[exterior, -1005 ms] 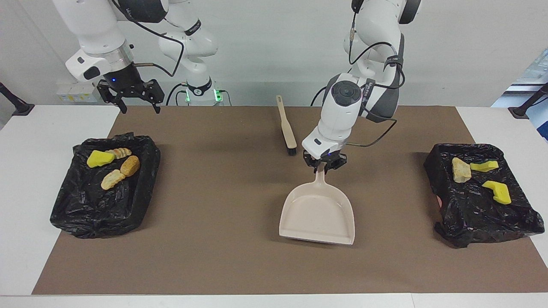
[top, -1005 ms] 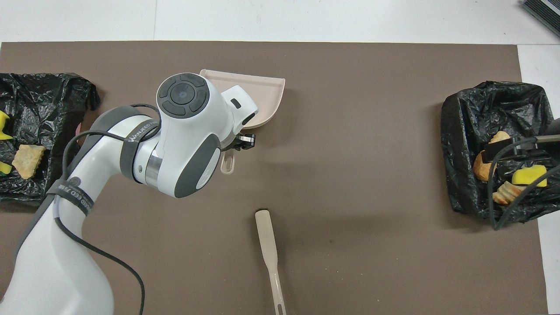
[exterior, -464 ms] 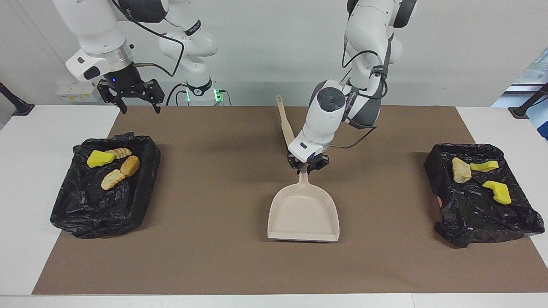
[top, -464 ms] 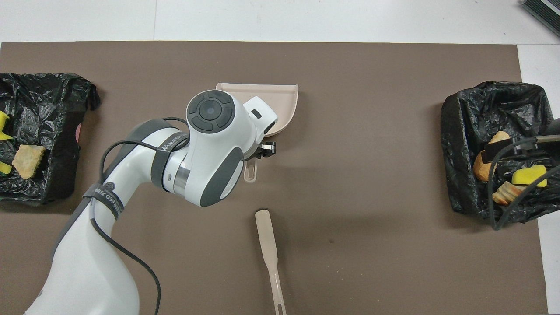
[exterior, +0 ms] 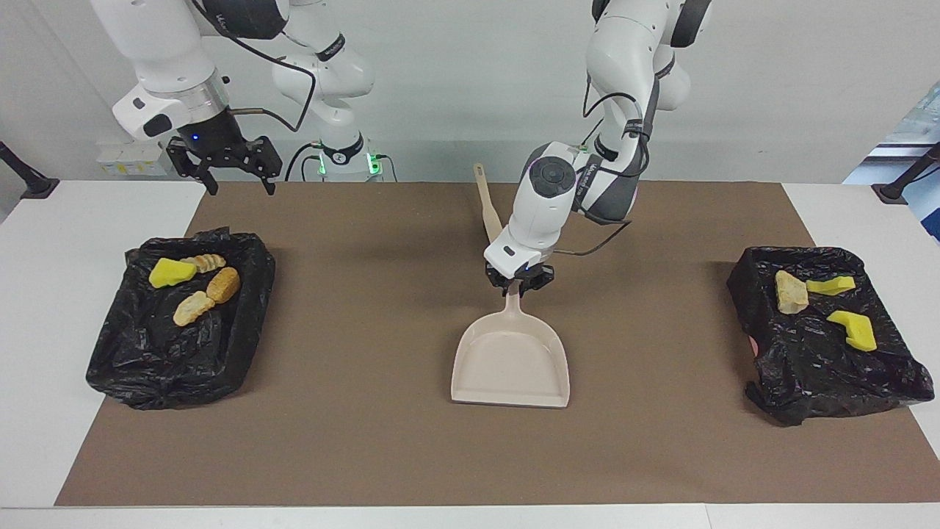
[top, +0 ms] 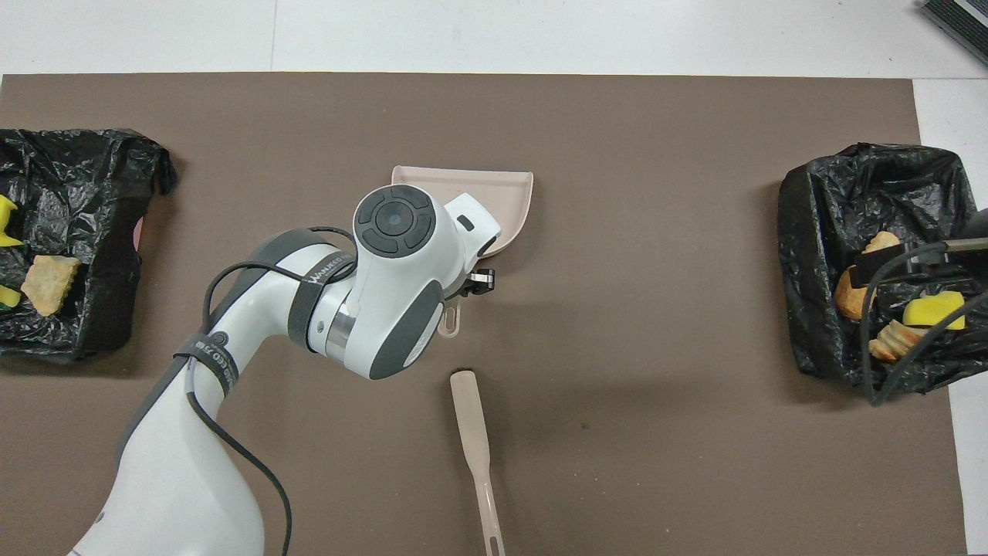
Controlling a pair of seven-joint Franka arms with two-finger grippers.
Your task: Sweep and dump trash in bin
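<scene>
My left gripper is shut on the handle of the beige dustpan, which is empty and looks to rest on the brown mat near the table's middle. In the overhead view the arm hides much of the dustpan. The beige brush lies on the mat nearer to the robots than the dustpan, and also shows in the overhead view. The trash sits in two black-lined bins: a yellow sponge bit and bread-like chunks in one bin, a tan chunk and two yellow sponge bits in the other. My right gripper waits open over the mat's edge at its own end.
The brown mat covers most of the white table. The two bins stand at the table's two ends, one at the right arm's end and one at the left arm's end.
My left gripper has carried the dustpan toward the right arm's end and a little nearer to the robots, to the table's middle. The right arm has not moved.
</scene>
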